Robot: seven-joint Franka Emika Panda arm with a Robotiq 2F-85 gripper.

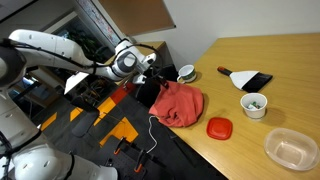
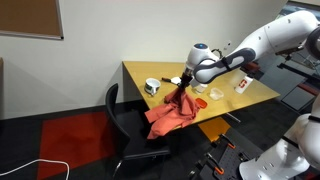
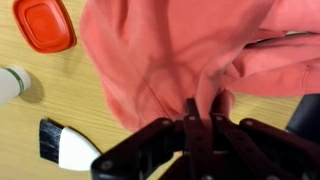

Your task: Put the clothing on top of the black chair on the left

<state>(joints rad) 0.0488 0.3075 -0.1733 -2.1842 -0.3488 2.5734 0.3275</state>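
Note:
The clothing is a salmon-red cloth (image 1: 178, 103). It hangs from my gripper over the table's edge in both exterior views (image 2: 172, 114). In the wrist view the cloth (image 3: 180, 50) fills the upper frame, and my gripper (image 3: 200, 108) is shut with a fold of it pinched between the fingers. My gripper (image 1: 153, 72) is above the table, beside the black chair (image 2: 128, 125). The cloth's lower end drapes down toward the chair's seat (image 2: 150, 152). I cannot tell whether it touches the seat.
On the wooden table (image 1: 270, 65) are a red lid (image 1: 219, 127), a clear plastic container (image 1: 291, 148), a white bowl (image 1: 254, 104), a mug (image 1: 186, 72) and a black-and-white brush (image 1: 243, 77). Orange-and-black equipment (image 1: 100, 120) stands beside the table.

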